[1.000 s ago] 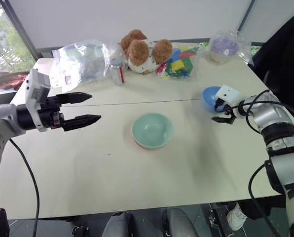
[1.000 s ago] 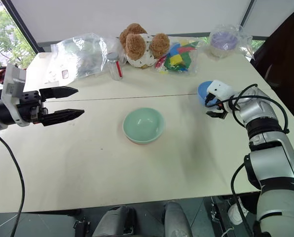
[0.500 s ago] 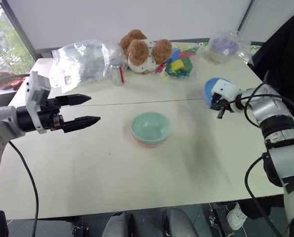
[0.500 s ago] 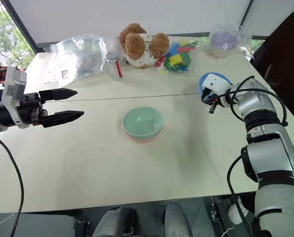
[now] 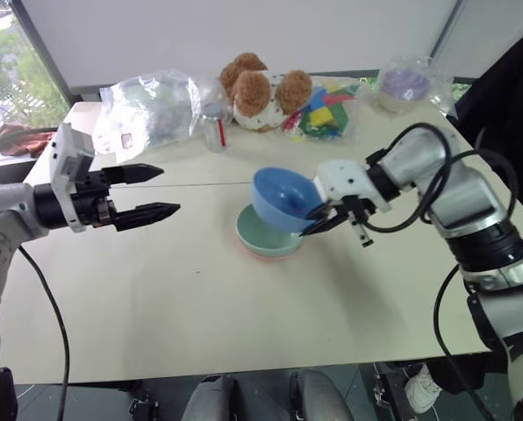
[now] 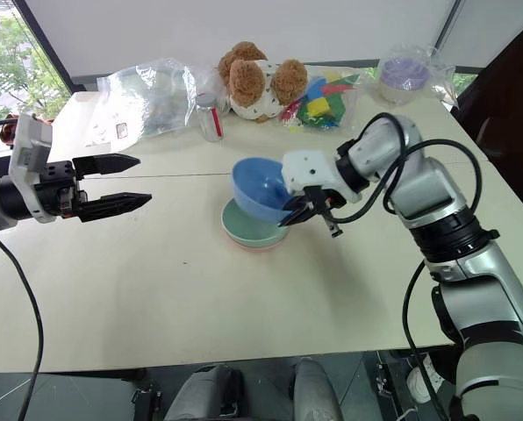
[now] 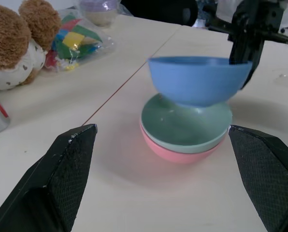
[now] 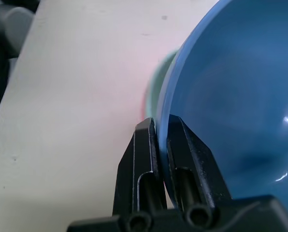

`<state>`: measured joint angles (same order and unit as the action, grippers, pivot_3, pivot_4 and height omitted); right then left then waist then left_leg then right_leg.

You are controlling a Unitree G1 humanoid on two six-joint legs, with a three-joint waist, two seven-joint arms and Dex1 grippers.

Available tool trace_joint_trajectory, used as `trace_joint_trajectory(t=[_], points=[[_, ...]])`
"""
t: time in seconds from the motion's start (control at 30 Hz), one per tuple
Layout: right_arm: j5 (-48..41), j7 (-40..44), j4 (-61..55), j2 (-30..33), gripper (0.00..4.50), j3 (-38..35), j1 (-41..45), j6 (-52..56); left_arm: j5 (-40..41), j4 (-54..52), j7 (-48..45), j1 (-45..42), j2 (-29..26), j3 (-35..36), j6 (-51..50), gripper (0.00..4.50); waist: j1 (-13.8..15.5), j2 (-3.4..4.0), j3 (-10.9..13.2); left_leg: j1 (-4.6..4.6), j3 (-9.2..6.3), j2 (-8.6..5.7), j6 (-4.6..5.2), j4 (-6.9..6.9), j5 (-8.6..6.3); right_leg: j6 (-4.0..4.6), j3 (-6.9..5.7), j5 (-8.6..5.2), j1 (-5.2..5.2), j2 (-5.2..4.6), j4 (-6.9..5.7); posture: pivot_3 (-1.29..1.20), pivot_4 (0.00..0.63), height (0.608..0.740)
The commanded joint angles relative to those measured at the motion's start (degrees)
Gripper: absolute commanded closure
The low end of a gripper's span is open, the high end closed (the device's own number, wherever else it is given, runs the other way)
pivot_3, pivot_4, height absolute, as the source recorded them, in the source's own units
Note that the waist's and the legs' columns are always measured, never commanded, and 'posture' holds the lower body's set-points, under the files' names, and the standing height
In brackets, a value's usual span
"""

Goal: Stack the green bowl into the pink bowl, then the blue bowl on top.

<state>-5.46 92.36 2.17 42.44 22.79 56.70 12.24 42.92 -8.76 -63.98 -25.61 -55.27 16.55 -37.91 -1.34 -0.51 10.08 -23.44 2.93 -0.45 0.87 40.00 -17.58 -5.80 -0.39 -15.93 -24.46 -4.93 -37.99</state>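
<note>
Right gripper (image 6: 297, 213): its two black fingers (image 8: 146, 159) are pinched on the rim of the blue bowl (image 5: 283, 197), one inside the wall and one outside. A rim pinch leaves the underside free, so the bowl can be seated without the fingers fouling the stack. The bowl hangs tilted from the grip, directly above the nested pair.

Below the carried bowl, the green bowl (image 7: 185, 128) sits inside the pink bowl (image 7: 175, 153), whose rim shows as a thin band beneath it; the first step of the stack thus appears done. In the left wrist view the blue base seems to hover just over the green interior, though contact cannot be ruled out from this angle.

Left gripper (image 5: 152, 193): fingers spread wide, holding nothing, well apart from the bowls on the table (image 5: 156, 298), apparently kept aside to leave the stack clear.

Beyond the right gripper: a plush toy (image 5: 261, 88), bagged coloured blocks (image 5: 318, 114) and a bagged purple bowl (image 5: 404, 83), all uninvolved.
</note>
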Motion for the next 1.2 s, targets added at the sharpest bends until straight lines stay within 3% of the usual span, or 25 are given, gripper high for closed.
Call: trace_joint_trajectory(t=[0.03,0.1,0.2,0.4,0.43,0.63,0.97,1.2], points=[[0.72,-0.13,1.74,-1.82,4.44,0.3,1.43,-2.38,0.49,-2.36,0.61,0.58,-0.56,2.4,0.54,0.0,0.2,0.0,0.0,0.0,0.0,0.0,0.0,-0.01,0.0,0.0,-0.01,0.0,-0.01,0.0,0.0,0.0,0.15,0.74],[0.41,0.03,2.56,-2.54,4.44,1.07,1.72,-2.88,0.62,-2.9,0.98,1.35,-0.66,2.97,0.47,0.0,0.22,0.0,0.0,0.0,0.0,0.0,-0.01,-0.02,0.0,0.0,-0.01,0.0,-0.02,0.0,0.0,0.0,0.15,0.74],[1.11,0.1,3.75,-4.01,3.46,1.54,2.21,-3.67,1.05,-3.82,1.54,2.32,-0.67,3.73,0.13,0.0,0.27,0.0,0.0,0.0,0.0,0.0,-0.01,-0.02,0.01,0.0,-0.01,0.0,-0.01,0.0,0.0,0.0,0.15,0.74],[0.68,-1.05,2.41,-5.0,0.36,-0.3,4.03,-1.35,3.0,-5.56,2.0,3.97,-0.9,4.82,-1.84,0.0,0.29,0.0,0.0,0.0,0.0,0.0,-0.01,-0.02,0.01,0.0,-0.01,0.0,-0.01,-0.02,0.0,0.0,0.15,0.74],[0.22,-1.13,1.82,-4.42,0.07,-1.2,4.36,-0.69,3.28,-5.73,1.83,4.11,-1.08,4.82,-2.15,0.0,0.33,0.0,0.0,0.0,0.0,0.0,-0.01,-0.02,0.01,0.0,-0.02,0.0,-0.01,-0.02,0.0,0.0,0.15,0.74],[-5.54,-4.83,-2.54,1.12,0.07,-11.19,4.36,9.91,3.59,-6.21,1.98,3.83,-1.36,3.96,-2.74,0.0,0.59,-0.01,0.0,-0.01,-0.03,-0.01,-0.01,-0.02,0.0,0.0,-0.06,0.0,0.01,-0.07,0.03,0.0,0.15,0.74],[-21.53,-14.24,-15.51,13.2,0.07,-32.23,-8.41,35.33,3.9,-6.23,1.19,3.97,-3.61,5.43,-3.4,0.0,0.28,0.0,0.0,-0.01,-0.05,0.0,0.05,-0.2,-0.04,0.03,-0.03,-0.01,0.0,-0.13,0.16,0.0,0.15,0.74],[-26.18,-20.53,-21.9,16.39,0.07,-38.08,-19.27,39.81,4.52,-6.15,0.68,4.73,-5.52,6.09,-5.03,0.0,0.37,0.0,-0.01,0.02,-0.05,-0.01,0.1,-0.35,-0.07,0.03,-0.03,-0.01,0.0,-0.16,0.26,0.0,0.15,0.74]])
